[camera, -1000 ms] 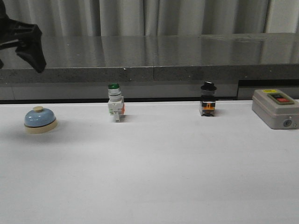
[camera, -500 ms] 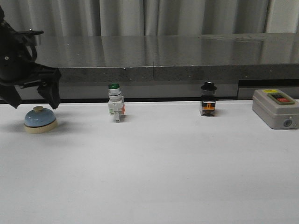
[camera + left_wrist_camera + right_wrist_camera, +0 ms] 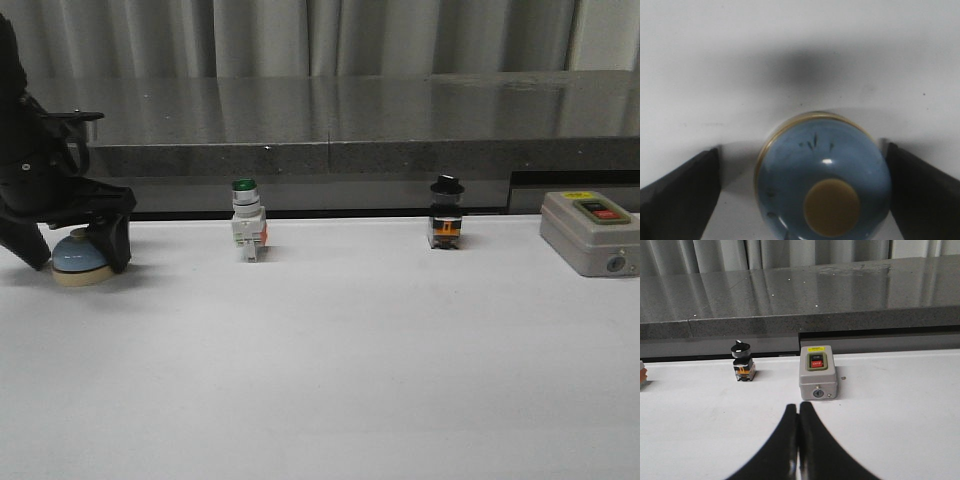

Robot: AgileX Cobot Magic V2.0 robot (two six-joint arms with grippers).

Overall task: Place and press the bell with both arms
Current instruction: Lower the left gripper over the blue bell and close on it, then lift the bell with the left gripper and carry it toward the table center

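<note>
The bell [image 3: 78, 260], a light-blue dome on a cream base, sits on the white table at the far left. My left gripper [image 3: 74, 250] has come down over it with its jaws open, one finger on each side. In the left wrist view the bell [image 3: 822, 175] fills the space between the two black fingers [image 3: 680, 195]; one finger is right at the dome's edge, the other stands a little apart. My right gripper [image 3: 798, 412] is shut and empty, seen only in the right wrist view, well above the table.
A green-capped white pushbutton switch [image 3: 246, 232] and a black-knobbed switch [image 3: 446, 212] stand along the table's back. A grey box with red and black buttons [image 3: 591, 232] sits at the far right, just ahead of my right gripper [image 3: 818, 372]. A dark ledge runs behind.
My left gripper has dropped from high at the upper left down around the bell, open jaws straddling it. The bell has not moved.
</note>
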